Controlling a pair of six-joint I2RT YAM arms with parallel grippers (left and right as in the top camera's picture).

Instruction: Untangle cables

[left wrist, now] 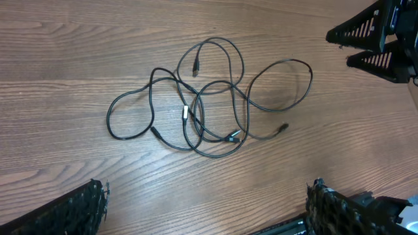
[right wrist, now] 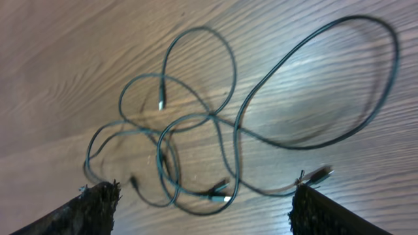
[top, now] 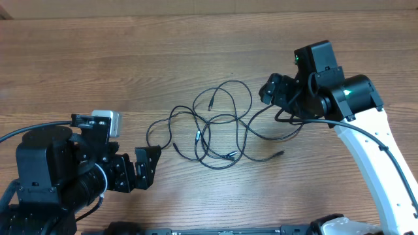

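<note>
Left gripper [top: 138, 168]: spread wide, nothing between its fingers, low in the left part of the overhead frame, well apart from the tangle. From its own wrist camera, two dark fingers [left wrist: 81, 210] at the bottom corners, bare wood between them. Right gripper [top: 271, 93]: also spread, pinching nothing, right of centre in the upper half of the overhead frame, just beside the outermost loop. From its wrist view, fingers [right wrist: 88, 210] at the bottom left and bottom right edges, with a plug end [right wrist: 318, 174] lying just above the right-hand one. Cables [top: 198, 137]: thin black cords in loose overlapping loops, flat on the wooden table [top: 85, 59], middle of the frame, between both grippers, several metal-tipped ends showing among the crossings.
</note>
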